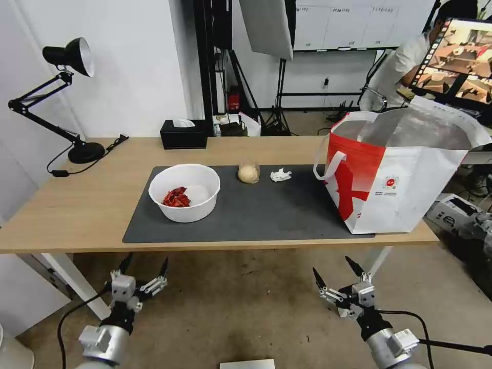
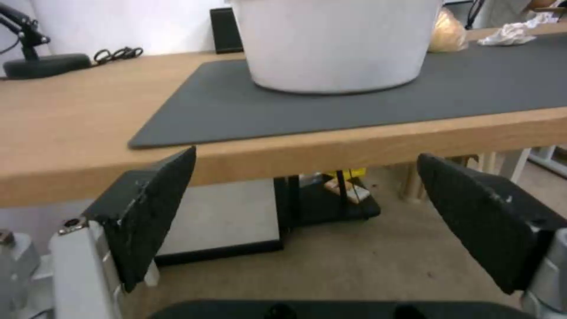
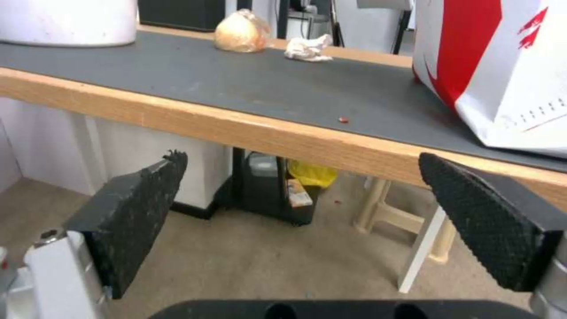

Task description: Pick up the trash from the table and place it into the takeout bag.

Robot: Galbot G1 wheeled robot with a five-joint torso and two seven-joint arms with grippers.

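Observation:
On the dark grey mat (image 1: 256,215) of the light-wood table (image 1: 77,205) sits a white round bowl (image 1: 184,192) with red scraps inside. To the right of it lie a round yellowish lump in clear plastic and a crumpled white tissue (image 1: 280,175). The white takeout bag (image 1: 400,174) with its red side panel stands open at the table's right end. Both grippers hang below the table's front edge, open and holding nothing: my left gripper (image 1: 145,264) under the bowl's side, my right gripper (image 1: 335,274) under the bag's side. The wrist views show the bowl (image 2: 336,44), lump (image 3: 241,32), tissue (image 3: 307,48) and bag (image 3: 502,66).
A black tissue box (image 1: 183,134) and a black desk lamp (image 1: 66,102) stand along the table's back left. Boxes and gear lie on the floor right of the bag. A storage unit (image 3: 277,190) stands under the table.

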